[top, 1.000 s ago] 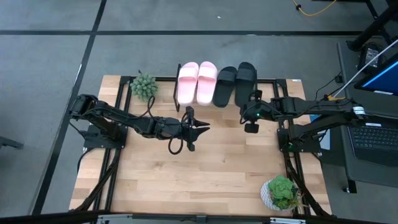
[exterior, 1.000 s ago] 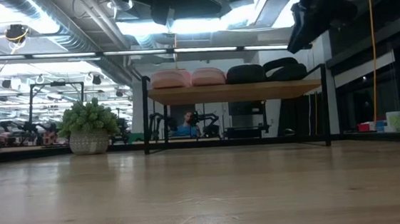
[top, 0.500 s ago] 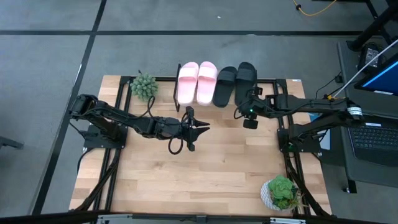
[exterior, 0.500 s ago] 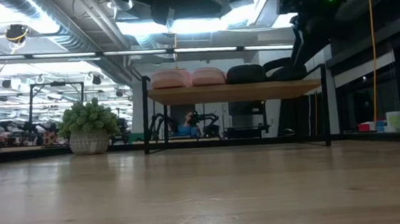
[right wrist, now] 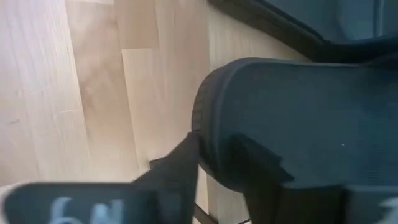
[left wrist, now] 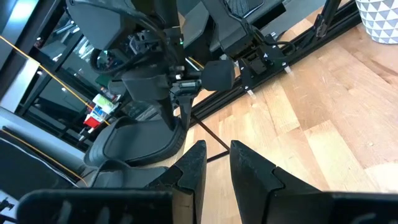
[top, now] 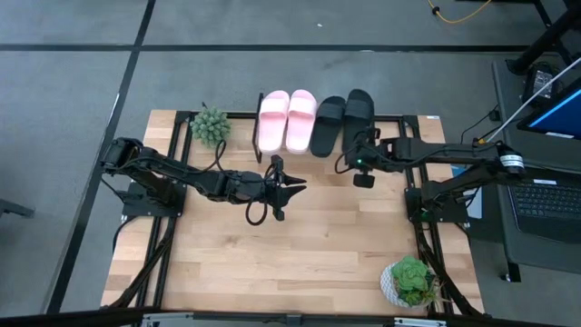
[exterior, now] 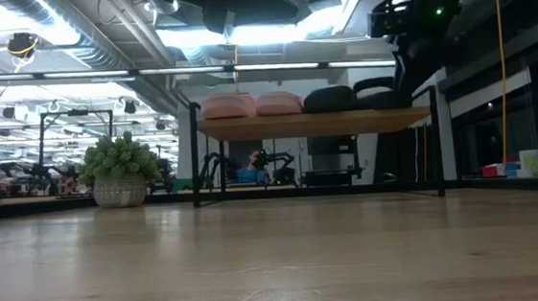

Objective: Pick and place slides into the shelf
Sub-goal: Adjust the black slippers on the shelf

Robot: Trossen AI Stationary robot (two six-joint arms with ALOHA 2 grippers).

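Four slides sit in a row on the shelf at the upper middle of the high view: two pale pink slides with smooth, rounded, puffy straps, then two matte black slides to their right. The shelf is a light wooden plank on thin black metal legs; from above most of its top is hidden under the slides and the right arm.

The right gripper is at the near end of the rightmost black slide. The right wrist view shows its fingers on either side of the thick rounded sole edge, closing on it.

The left gripper hangs over the pale plank table at the frame's centre, its fingers narrowly parted on nothing. Two leafy potted plants stand on the table.
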